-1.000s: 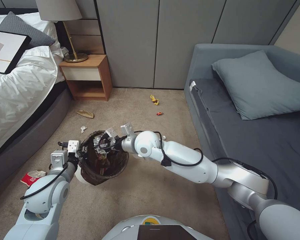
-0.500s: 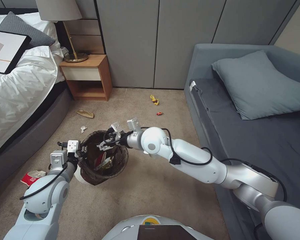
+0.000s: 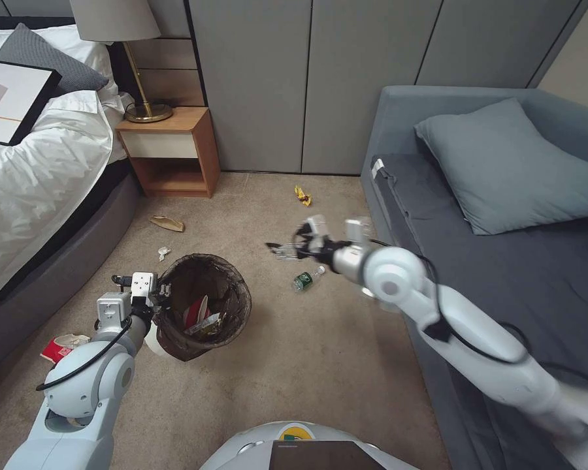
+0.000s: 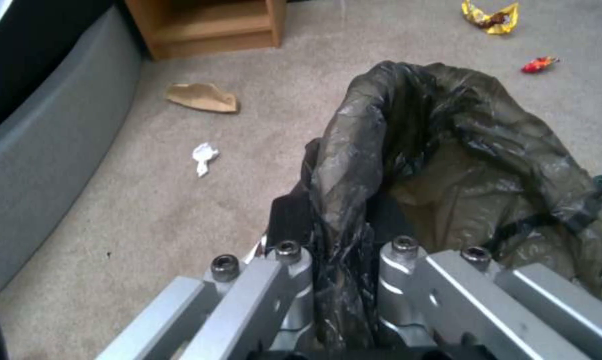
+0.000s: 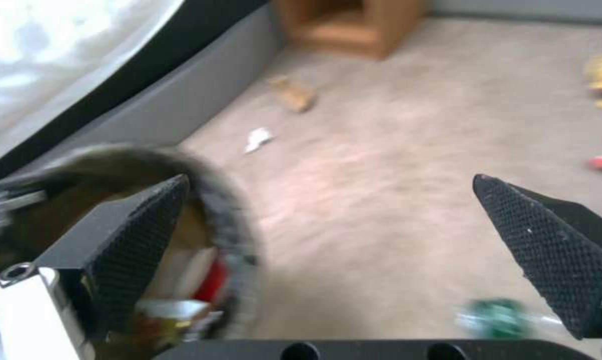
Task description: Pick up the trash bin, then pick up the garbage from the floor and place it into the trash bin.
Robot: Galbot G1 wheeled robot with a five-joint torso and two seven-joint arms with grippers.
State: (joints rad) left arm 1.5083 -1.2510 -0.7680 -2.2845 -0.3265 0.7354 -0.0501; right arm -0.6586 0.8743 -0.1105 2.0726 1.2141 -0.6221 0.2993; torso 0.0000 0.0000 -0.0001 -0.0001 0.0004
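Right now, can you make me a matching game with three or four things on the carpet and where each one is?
Things:
1. small clear plastic bottle with green label
2. crumpled white tissue
3. yellow snack wrapper
4. red paper packet

Places:
A. beside the left arm, near the bed
B. under the open right tool
C. near the grey wall panels
D. just beyond the lined white trash bin

Pairs: 1-B, 2-D, 3-C, 4-A

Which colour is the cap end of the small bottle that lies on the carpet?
White, on the small bottle; the head view shows it best.
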